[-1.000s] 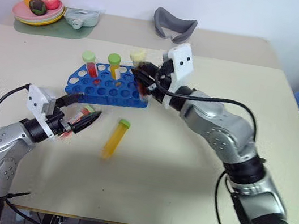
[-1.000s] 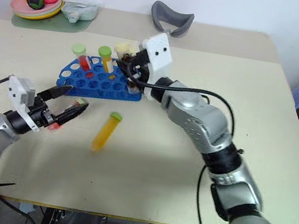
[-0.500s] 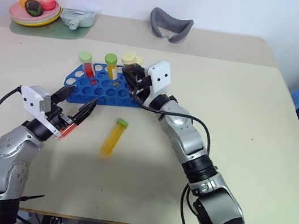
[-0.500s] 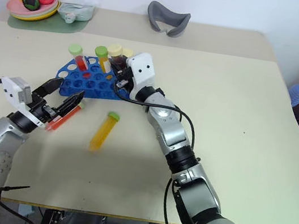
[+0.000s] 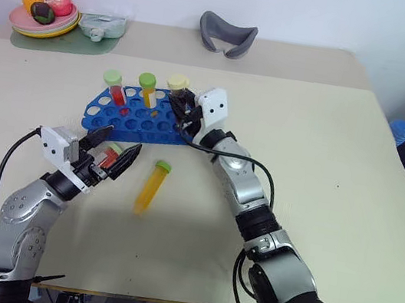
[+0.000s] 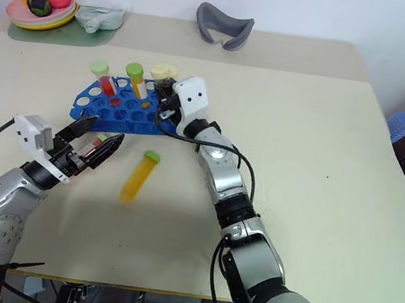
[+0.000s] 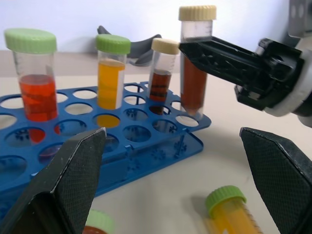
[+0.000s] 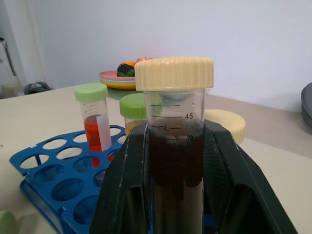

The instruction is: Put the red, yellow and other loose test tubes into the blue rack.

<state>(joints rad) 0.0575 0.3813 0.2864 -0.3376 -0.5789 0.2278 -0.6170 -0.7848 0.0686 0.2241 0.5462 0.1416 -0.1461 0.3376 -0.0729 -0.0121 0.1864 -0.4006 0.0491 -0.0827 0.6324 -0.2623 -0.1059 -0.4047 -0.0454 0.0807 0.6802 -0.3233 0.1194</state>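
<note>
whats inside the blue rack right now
Three capped tubes stand in the blue rack: a red tube, a yellow tube and a brown tube. The right gripper lowers another brown tube into a corner hole.

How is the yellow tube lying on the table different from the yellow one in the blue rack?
The loose yellow tube lies on its side on the table, apart from the blue rack; the racked yellow tube stands upright in a hole. The loose one is outside both grippers. Both have green caps and yellow liquid.
</note>
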